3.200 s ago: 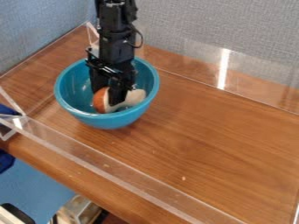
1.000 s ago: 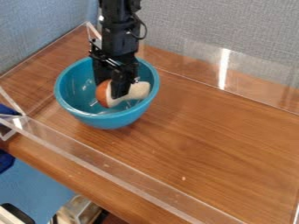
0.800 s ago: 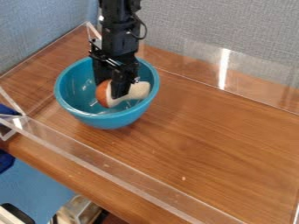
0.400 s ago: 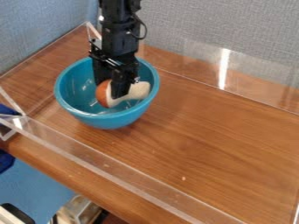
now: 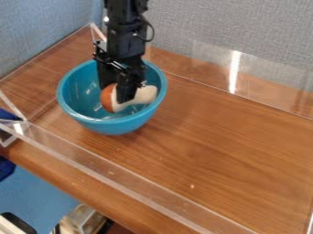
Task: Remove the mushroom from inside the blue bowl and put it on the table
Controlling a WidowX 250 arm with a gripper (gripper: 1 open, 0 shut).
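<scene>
Partly hidden: the mushroom (image 5: 119, 97). I see an orange-brown cap and a pale stem end poking toward the right, but the black fingers (image 5: 127, 84) cross in front of it, so its full outline is lost to me.

Gripper (image 5: 117, 89): black, pointing straight down into the bowl (image 5: 76, 101), jaws drawn in tight on the mushroom. The exact contact is too small for me to make out. Its upper part runs out of the top edge of the view, so I cannot see the rest of the arm.

Mushroom location: inside the bowl, right of centre and near the far-right wall. Whether it rests on the bowl floor or hangs just above it I cannot tell.

Bowl: turquoise-blue, glossy, round, upright on the table (image 5: 208, 119), toward the back left corner. Its far rim is partly covered by the gripper.

Table: reddish-brown wood grain, with light reflections across the right half. Low clear walls (image 5: 110, 187) edge it; the near one runs diagonally across the lower left, and the right one is cut off at the frame edge.

Backdrop: grey-blue textured panel (image 5: 232, 27) behind the table.

Lower left, outside the walls: a bit of blue at the left edge and some pale, blurred shapes on the floor, which I cannot identify.
</scene>
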